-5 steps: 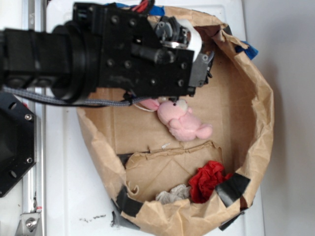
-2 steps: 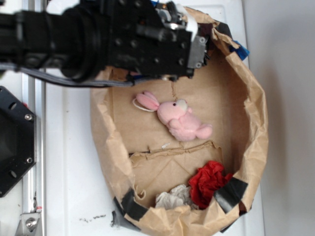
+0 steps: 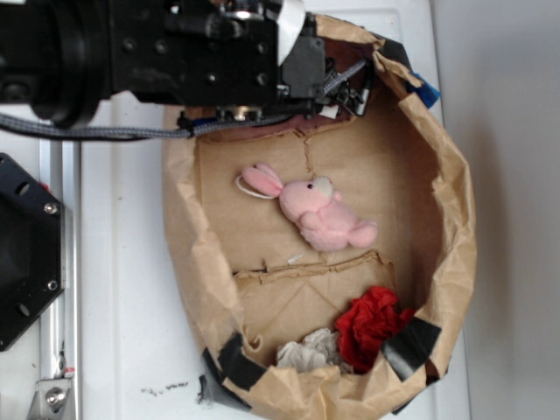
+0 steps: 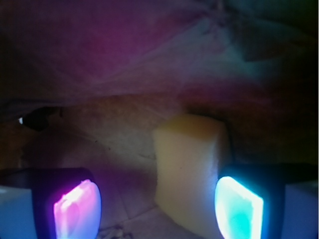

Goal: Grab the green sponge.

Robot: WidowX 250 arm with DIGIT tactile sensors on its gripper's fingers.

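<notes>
The pincer (image 4: pixel 157 209) stood open, its two lit pads, one pink (image 4: pixel 77 209) and one cyan (image 4: pixel 238 206), set wide apart at the bottom of the wrist view. Between them, nearer the cyan pad and just beyond it, stood the sponge (image 4: pixel 188 174), a pale yellow block with rounded corners resting on the brown paper floor. Whether the cyan pad touched the sponge could not be told; the pink pad was clearly apart from it. No green face showed from this side.

From outside, the arm (image 3: pixel 175 52) covered the top edge of the bag (image 3: pixel 455 219), with the pincer end reaching down inside the bag's top rim. The sponge itself was hidden there under the arm.

By my judgement the approach was nearly done: the pincer was lined up on the sponge with the jaws spread, but nothing was gripped. What was left was to bring the sponge fairly between the pads, close on it and lift it out.

The bag, a torn-down brown paper sack patched with dark tape, lay on the white worktop (image 3: pixel 122 289). Besides the sponge at its top edge, it held a bunny (image 3: pixel 319 214) lying near the middle, a red cloth (image 3: pixel 372 322) toward the bottom right edge, and a crumpled grey wad (image 3: pixel 306 348) just left of the cloth. All three lay well apart from the pincer.
</notes>
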